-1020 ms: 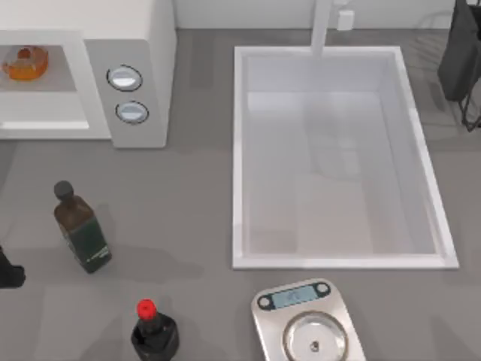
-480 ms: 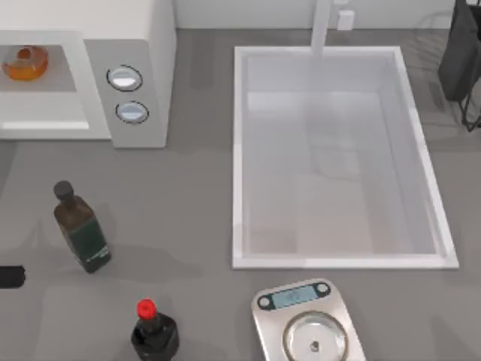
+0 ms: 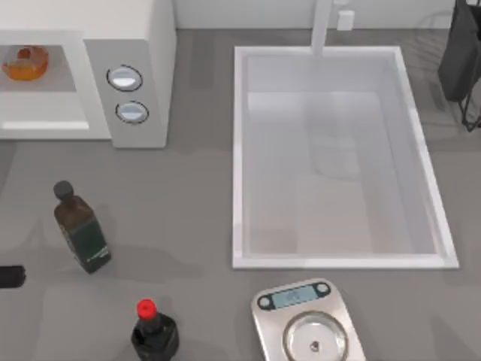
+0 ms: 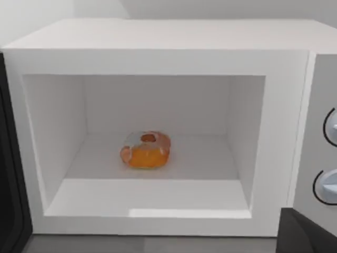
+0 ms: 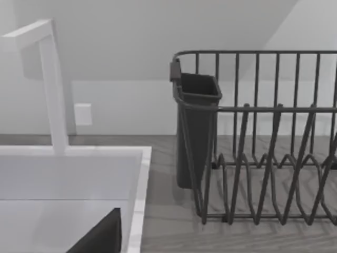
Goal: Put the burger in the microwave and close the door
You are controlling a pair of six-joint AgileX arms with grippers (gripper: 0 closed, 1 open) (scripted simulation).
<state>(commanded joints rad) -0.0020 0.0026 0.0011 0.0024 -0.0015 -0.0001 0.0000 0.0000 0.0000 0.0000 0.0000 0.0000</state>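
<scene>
Left gripper [image 3: 9, 276] sits at the desk's left edge, facing the microwave [image 3: 143, 45]; whether it is open or closed cannot be told. The burger [image 4: 145, 151] lies on the cavity floor, so placing looks done and closing the door [image 4: 10, 211] remains. From the wrist the open door's dark edge shows beside the cavity. The right arm is parked by the dish rack [image 5: 263, 158].

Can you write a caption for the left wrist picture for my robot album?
Burger sitting inside the open white microwave, on the cavity floor.
</scene>
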